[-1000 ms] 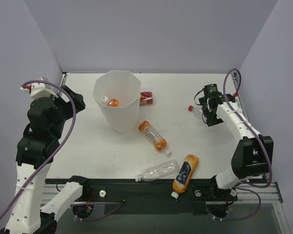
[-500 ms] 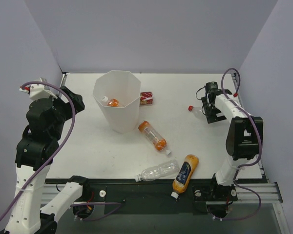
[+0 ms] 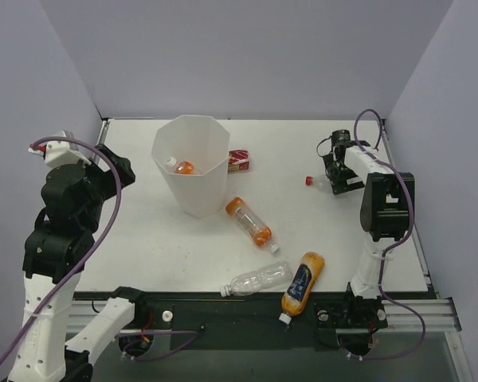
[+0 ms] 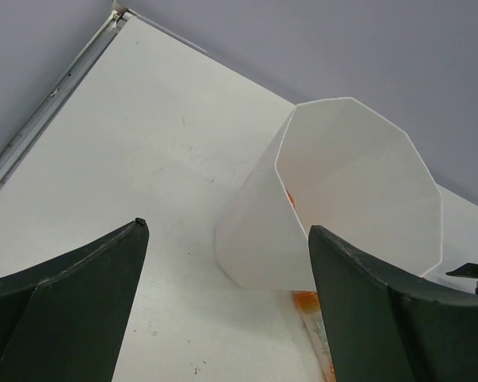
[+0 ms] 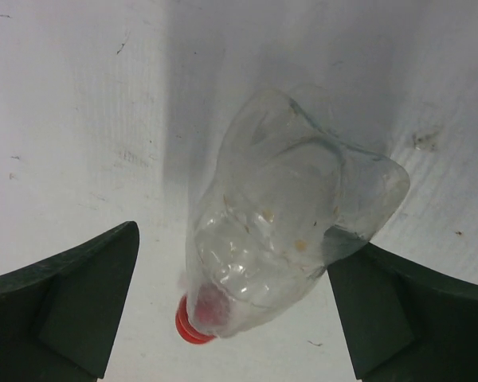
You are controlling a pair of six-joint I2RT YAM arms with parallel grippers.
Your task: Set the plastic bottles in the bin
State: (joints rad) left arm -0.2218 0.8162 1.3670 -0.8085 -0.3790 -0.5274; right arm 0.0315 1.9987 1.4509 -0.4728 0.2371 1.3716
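Observation:
The white octagonal bin (image 3: 193, 171) stands at the back left with one orange-filled bottle (image 3: 182, 167) inside. On the table lie an orange-filled bottle (image 3: 249, 222), an all-clear bottle (image 3: 257, 278) and an orange bottle with a dark blue label (image 3: 301, 283). My right gripper (image 3: 331, 181) is open around a crushed clear bottle with a red cap (image 5: 279, 239), which lies on the table. The right finger (image 5: 414, 318) touches the bottle and the left finger (image 5: 60, 298) stands apart from it. My left gripper (image 4: 227, 229) is open and empty, raised left of the bin (image 4: 358, 191).
A small red box (image 3: 239, 160) lies just right of the bin. The clear bottle and the labelled bottle lie at the table's near edge (image 3: 223, 296). Grey walls close in the back and both sides.
The right arm has swung its elbow left and toward the back, and its gripper has shifted slightly further back over the red-capped bottle. The left arm has barely moved.

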